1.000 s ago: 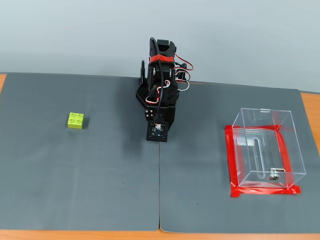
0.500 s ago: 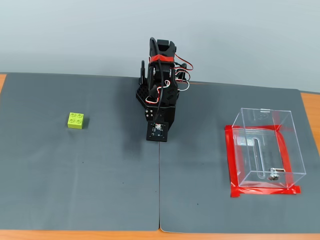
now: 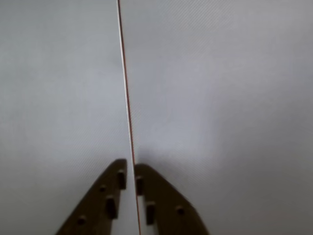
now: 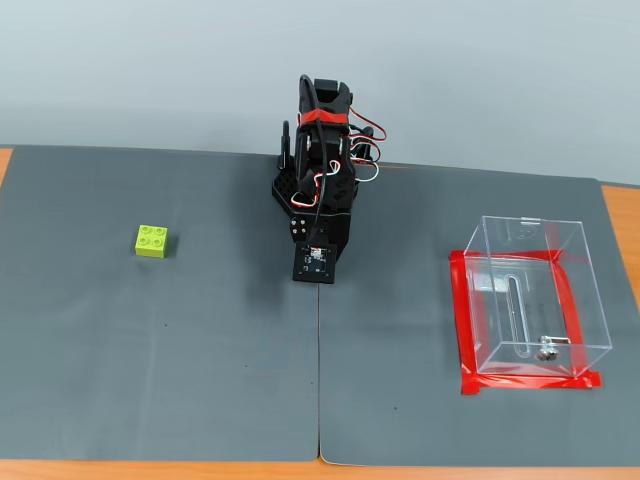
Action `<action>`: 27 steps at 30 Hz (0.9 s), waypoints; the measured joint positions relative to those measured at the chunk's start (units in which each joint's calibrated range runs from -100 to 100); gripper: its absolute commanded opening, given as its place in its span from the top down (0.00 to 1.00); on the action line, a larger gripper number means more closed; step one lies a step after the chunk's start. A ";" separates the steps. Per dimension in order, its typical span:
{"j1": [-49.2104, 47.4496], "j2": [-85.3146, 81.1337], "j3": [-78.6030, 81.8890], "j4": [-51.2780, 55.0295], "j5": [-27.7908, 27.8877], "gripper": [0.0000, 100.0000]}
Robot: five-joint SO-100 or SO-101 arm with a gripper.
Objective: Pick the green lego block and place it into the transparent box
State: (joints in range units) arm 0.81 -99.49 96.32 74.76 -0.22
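Note:
The green lego block lies on the grey mat at the left in the fixed view, studs up. The transparent box stands at the right on red tape, with a small metal piece inside. The arm is folded at the middle back, between the two and well away from both. In the wrist view my gripper points at bare mat. Its two dark fingers are closed together with nothing between them. Neither block nor box shows in the wrist view.
Two grey mats meet at a seam that runs down the middle and also shows in the wrist view. The orange table edge shows at the front and sides. A grey wall stands behind.

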 measured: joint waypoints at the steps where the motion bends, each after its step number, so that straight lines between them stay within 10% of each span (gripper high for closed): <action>1: 0.00 0.00 0.00 0.00 0.00 0.98; 27: 0.29 5.01 -9.34 0.00 -0.15 0.98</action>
State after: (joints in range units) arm 1.11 -94.48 86.98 74.76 -0.37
